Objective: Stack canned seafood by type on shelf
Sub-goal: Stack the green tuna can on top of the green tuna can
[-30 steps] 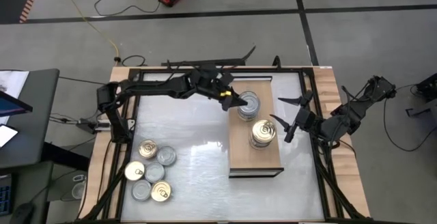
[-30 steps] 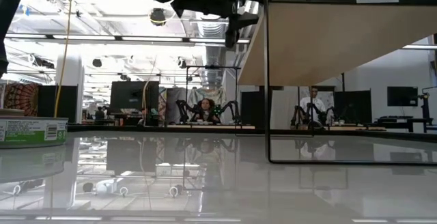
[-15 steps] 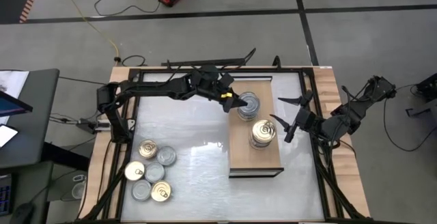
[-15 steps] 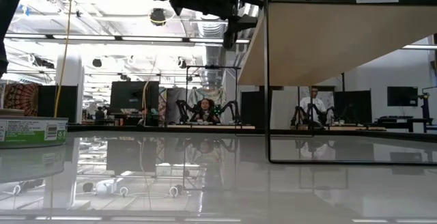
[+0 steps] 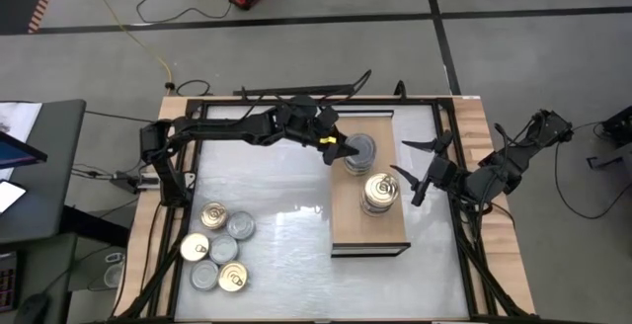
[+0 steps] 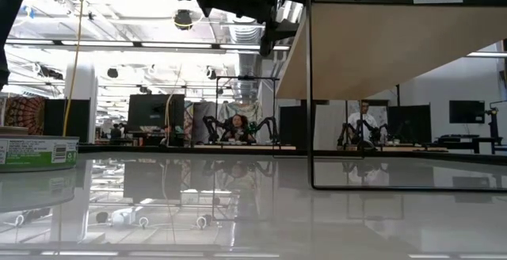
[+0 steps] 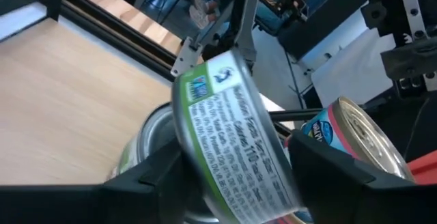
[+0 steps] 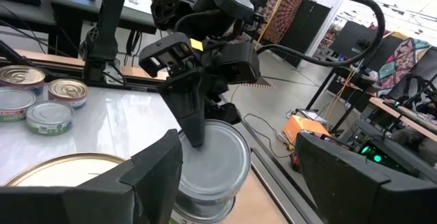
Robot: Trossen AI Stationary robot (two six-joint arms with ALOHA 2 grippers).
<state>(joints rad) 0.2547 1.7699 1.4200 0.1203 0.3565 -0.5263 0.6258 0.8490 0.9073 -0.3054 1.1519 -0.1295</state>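
The shelf (image 5: 380, 227) is a light-wood board on a thin dark frame at the table's right. On it stand a stack of silver-lidded tins (image 5: 361, 151) and, nearer, a stack of gold-lidded tins (image 5: 380, 192). My left gripper (image 5: 343, 146) reaches level from the left, open. Its fingers stand on either side of the green-labelled top tin (image 7: 232, 135), whose base is tipped up off the tin below (image 7: 147, 138). My right gripper (image 5: 411, 164) waits open to the right of the stacks. My left gripper has its fingers (image 7: 153, 173) beside the green-labelled wall of the top tin, coming level from the table's left. I cannot tell whether they touch the wall. The tin sits steeply tilted on the stack (image 8: 215, 157).
Several loose tins (image 5: 219, 247), gold and silver lids mixed, lie on the tabletop at the near left. The shelf's near end is bare wood. The shelf stands raised above the tabletop (image 6: 380, 46). People sit in the room beyond the table.
My left gripper has rolled a little at the silver stack without leaving it. The top tin stays on the stack.
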